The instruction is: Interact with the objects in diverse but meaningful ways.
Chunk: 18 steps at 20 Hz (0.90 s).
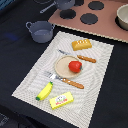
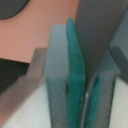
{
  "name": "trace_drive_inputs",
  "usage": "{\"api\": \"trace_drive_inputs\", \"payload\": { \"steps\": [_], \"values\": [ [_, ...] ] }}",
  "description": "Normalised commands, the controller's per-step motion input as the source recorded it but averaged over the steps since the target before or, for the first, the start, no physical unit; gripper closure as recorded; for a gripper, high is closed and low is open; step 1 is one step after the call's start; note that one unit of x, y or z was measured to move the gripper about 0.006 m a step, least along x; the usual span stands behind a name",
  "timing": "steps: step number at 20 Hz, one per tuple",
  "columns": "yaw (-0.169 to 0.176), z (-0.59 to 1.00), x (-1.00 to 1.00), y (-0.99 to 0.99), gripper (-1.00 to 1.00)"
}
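Claw [image 2: 82, 95]: seen only in the wrist view, very close and blurred; grey fingers [image 2: 57, 75] with a teal pad between them. The pads appear pressed together with only something thin and grey between, so the claw reads as closed, though the blur makes this uncertain. The arm does not show in the exterior view.

Wrist view, other content: a salmon-pink surface, a dark round shape at one corner and a pale patch at the opposite side; none can be identified firmly.

Exterior view, items:
- Mat [image 1: 30, 80]: pale, woven look, lying on a dark table [image 1: 15, 55].
- Plate [image 1: 62, 64]: tan, round, near the mat's centre.
- Tomato [image 1: 75, 66]: red, resting on the plate.
- Bread [image 1: 81, 44]: orange-yellow loaf, on the mat beyond the plate.
- Banana [image 1: 44, 91]: yellow with a green tip, on the mat's near part.
- Box [image 1: 61, 101]: yellow with a red label, just beside the banana; label unreadable.
- Two orange-handled utensils: one [image 1: 85, 58] beside the plate towards the exterior view's right, one [image 1: 70, 81] on the plate's near side; heads hard to make out.
- Pot [image 1: 41, 31]: grey-blue, handled, on the table off the mat.
- Second pot [image 1: 62, 4]: cut off by the upper edge.
- Stove board [image 1: 107, 27]: pinkish, with dark round burners.
- Bowl [image 1: 123, 17]: pale, cut off at the exterior view's right.
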Motion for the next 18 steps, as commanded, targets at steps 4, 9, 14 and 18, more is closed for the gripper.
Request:
{"api": "trace_drive_inputs", "payload": {
  "steps": [4,9,14,18],
  "values": [
    [-0.091,0.01,0.59,0.24,1.00],
    [-0.080,0.00,0.46,0.18,1.00],
    [-0.035,0.00,0.26,0.02,1.00],
    [-0.040,0.00,0.30,0.00,1.00]
  ]
}}
